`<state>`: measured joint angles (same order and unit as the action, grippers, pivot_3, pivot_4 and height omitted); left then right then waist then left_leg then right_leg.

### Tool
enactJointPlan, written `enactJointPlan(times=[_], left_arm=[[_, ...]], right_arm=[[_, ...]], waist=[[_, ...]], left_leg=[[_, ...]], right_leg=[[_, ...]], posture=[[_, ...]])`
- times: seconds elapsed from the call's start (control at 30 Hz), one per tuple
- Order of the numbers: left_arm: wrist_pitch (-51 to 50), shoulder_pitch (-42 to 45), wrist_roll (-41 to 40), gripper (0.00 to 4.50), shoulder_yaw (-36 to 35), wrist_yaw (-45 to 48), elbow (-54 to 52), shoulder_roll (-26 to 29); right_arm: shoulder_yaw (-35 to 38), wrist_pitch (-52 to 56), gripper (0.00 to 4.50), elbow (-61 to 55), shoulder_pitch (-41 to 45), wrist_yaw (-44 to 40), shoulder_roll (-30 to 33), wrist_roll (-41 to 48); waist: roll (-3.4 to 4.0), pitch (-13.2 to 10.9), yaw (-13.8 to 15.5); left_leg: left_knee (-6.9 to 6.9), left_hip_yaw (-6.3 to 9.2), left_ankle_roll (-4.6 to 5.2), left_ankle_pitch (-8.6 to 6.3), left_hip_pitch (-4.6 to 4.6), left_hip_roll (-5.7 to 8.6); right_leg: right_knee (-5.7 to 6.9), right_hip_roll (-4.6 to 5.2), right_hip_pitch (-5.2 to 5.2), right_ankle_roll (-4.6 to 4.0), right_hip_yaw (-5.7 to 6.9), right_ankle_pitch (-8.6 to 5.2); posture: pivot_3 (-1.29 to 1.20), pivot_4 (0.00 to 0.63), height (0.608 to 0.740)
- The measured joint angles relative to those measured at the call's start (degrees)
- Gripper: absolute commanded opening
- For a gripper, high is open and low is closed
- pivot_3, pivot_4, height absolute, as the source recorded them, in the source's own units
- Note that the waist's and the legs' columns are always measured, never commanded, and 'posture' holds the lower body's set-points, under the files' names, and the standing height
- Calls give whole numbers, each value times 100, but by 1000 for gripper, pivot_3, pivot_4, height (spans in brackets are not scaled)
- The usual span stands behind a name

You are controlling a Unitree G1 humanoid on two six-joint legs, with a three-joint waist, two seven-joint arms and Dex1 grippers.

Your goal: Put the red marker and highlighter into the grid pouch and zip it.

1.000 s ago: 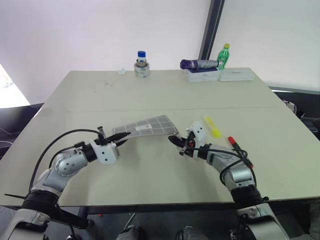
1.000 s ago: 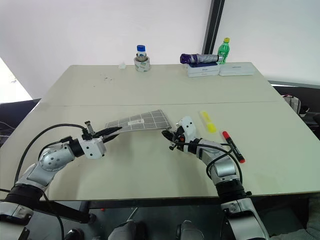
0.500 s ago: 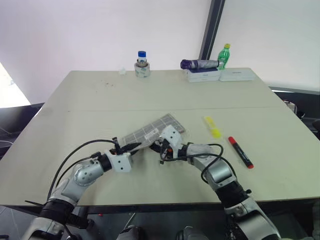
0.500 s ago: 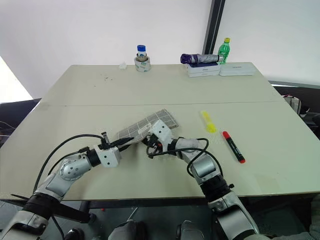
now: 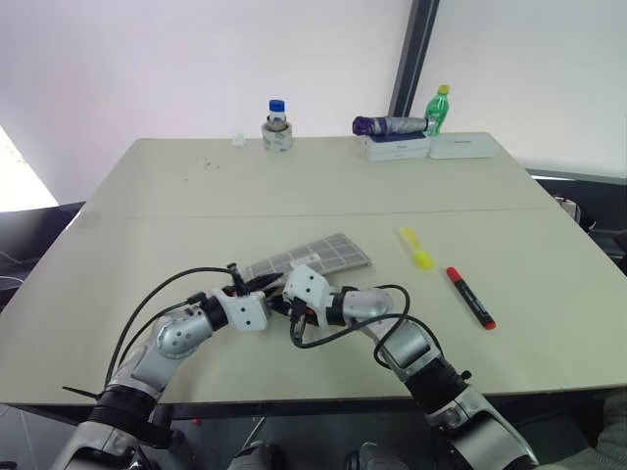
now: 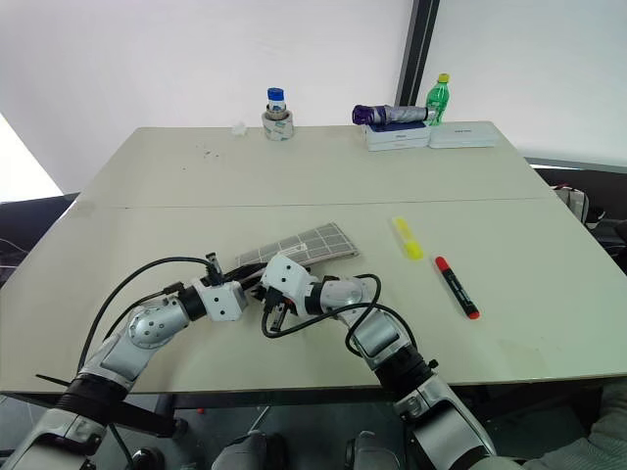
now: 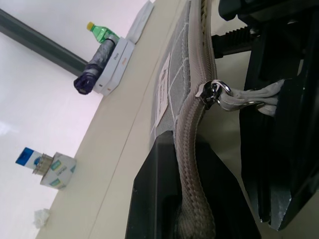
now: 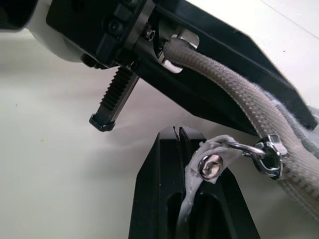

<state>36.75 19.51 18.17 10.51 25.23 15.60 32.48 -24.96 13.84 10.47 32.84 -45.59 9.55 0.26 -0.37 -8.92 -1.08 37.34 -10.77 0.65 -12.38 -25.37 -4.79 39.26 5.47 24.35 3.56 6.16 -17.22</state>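
The left fingers pinch the grid pouch (image 5: 312,258) at its zipper edge, the right fingers its zipper's pull tab.

We see a wide beige desk (image 5: 323,176) with a seam across its middle, set against a plain white wall (image 5: 196,59). A dark vertical post (image 5: 412,49) rises behind its far edge. Bright daylight washes the wall; dark floor (image 5: 29,220) shows at left.
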Motion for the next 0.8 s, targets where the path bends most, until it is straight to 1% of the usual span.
enactJointPlan(times=[0.1,0.23,0.27,0.3,0.33,0.47,0.57,0.67,0.8], left_arm=[[36,2,-2,0,-18,-9,46,113],[15,32,0,0,-67,-139,224,154],[-3,58,-1,0,-84,-189,237,139],[-7,70,-1,0,-87,-204,237,136],[-12,97,-2,0,-86,-230,236,117],[-39,97,-3,0,-90,-307,238,110],[-63,74,-68,0,-155,-328,238,113],[-122,30,-158,0,-289,-330,242,146],[-130,-196,-189,0,-338,-352,225,293]], right_arm=[[132,5,904,-10,-5,-200,16,187],[209,-28,2993,-122,-89,-618,270,424],[233,-80,3723,-192,-131,-673,342,456],[247,-107,4022,-211,-143,-685,382,457],[283,-176,4468,-296,-201,-673,484,446],[359,-206,4468,-717,-449,-835,923,498],[667,-215,4468,-860,-624,-912,1306,590],[1222,-165,4468,-862,-748,-789,1463,851],[2319,-50,4468,-1328,-1097,-48,1523,1182]], waist=[[0,0,7],[0,0,24],[-1,-1,27],[-1,-1,23],[-1,-1,22],[-2,-1,18],[-3,-2,23],[-3,-2,23],[-4,-2,27]], left_leg=[[0,1,1,0,0,0],[1,2,12,-7,-1,1],[1,3,16,-9,-1,1],[1,3,16,-9,0,1],[1,3,15,-9,-1,1],[0,4,15,-9,-1,0],[1,4,17,-10,0,1],[0,5,31,-19,0,0],[-3,4,31,-19,-1,0]], right_leg=[[0,0,0,0,0,0],[-1,2,-1,0,0,0],[-1,2,-1,0,0,0],[-1,2,-1,0,0,0],[-1,2,-1,0,0,0],[-2,2,-1,0,0,0],[-2,3,-1,0,0,0],[-1,2,-1,0,1,0],[-5,4,-1,0,1,0]], posture=[[0,150,740],[0,150,740],[0,150,740],[0,150,740],[0,150,740],[0,150,740],[0,150,740],[0,150,740],[0,150,740]])
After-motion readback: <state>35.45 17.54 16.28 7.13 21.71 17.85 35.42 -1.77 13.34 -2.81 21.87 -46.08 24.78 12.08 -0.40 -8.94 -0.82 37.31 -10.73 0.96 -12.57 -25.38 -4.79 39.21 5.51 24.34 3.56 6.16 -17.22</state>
